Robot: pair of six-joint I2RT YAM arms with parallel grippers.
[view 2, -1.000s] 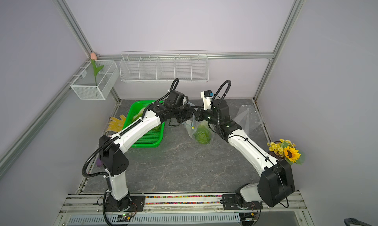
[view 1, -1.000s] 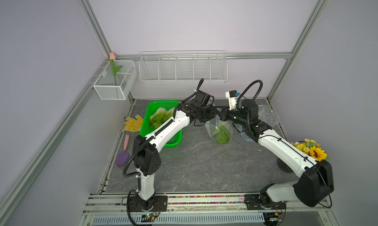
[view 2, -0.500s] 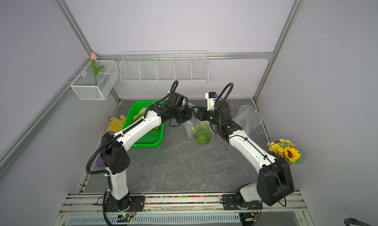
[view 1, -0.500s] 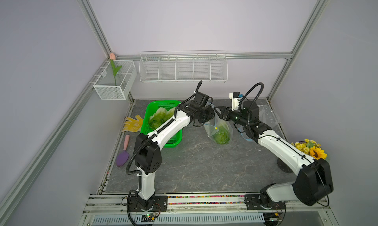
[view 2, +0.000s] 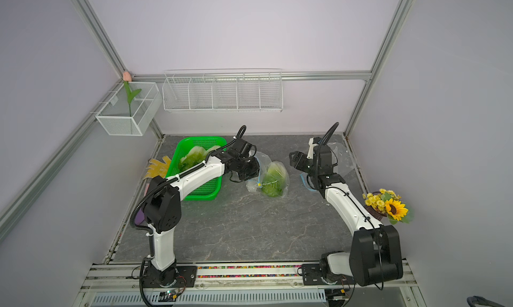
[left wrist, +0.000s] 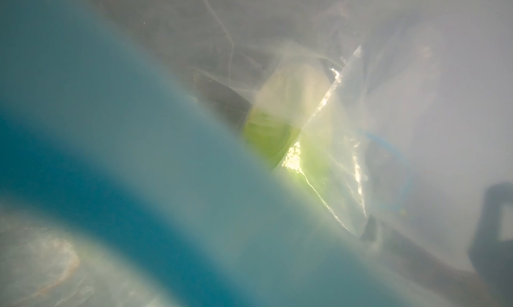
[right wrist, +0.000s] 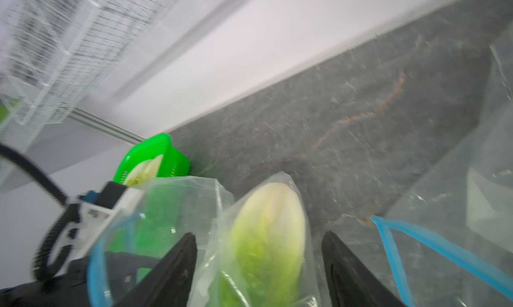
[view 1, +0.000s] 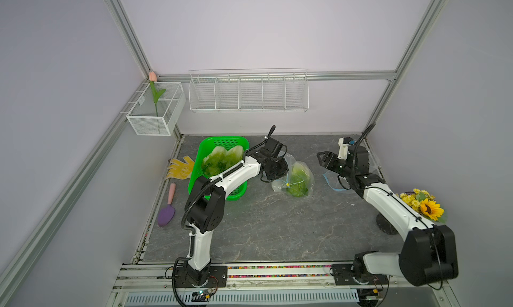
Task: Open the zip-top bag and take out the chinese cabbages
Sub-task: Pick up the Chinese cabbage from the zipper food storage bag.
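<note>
Right fingers (view 1: 322,159) just let go and backed off, wide open, empty, beyond the zip-top bag (view 1: 279,186) from the green basket (view 1: 222,140); left fingers (view 1: 278,175) stay clamped on its mouth, chinese cabbage (view 1: 298,179) still bagged on the desk (view 1: 277,230) near the basket, so extraction looks next.
</note>
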